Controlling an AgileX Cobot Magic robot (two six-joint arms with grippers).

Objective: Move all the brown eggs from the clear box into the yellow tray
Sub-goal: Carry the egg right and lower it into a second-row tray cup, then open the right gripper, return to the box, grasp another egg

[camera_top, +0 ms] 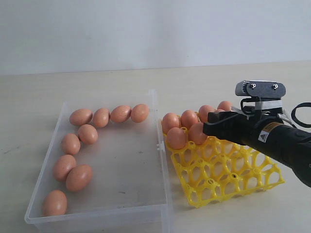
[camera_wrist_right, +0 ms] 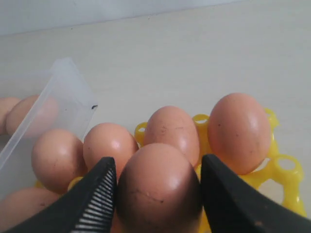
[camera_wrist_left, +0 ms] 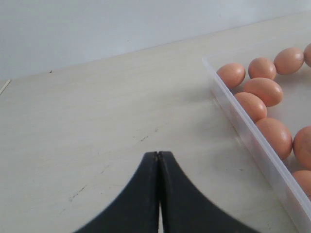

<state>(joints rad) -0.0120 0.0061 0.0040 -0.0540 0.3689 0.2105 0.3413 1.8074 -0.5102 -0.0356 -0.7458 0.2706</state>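
My right gripper [camera_wrist_right: 158,165] is shut on a brown egg [camera_wrist_right: 158,187], with one finger touching each side. In the exterior view this egg [camera_top: 198,133] is at the second row of the yellow tray [camera_top: 228,174], beside another egg [camera_top: 176,138]. Whether it rests in a cup I cannot tell. Several more eggs [camera_top: 188,118] fill the tray's far row. The clear box [camera_top: 160,145] holds several brown eggs [camera_top: 80,116] along its far and left sides. My left gripper [camera_wrist_left: 158,153] is shut and empty over bare table just outside the box wall [camera_wrist_left: 252,141].
The box and tray sit side by side on a pale table [camera_top: 204,82], almost touching. The near rows of tray cups [camera_top: 218,187] are unfilled. A plain white wall [camera_top: 146,29] runs behind the table.
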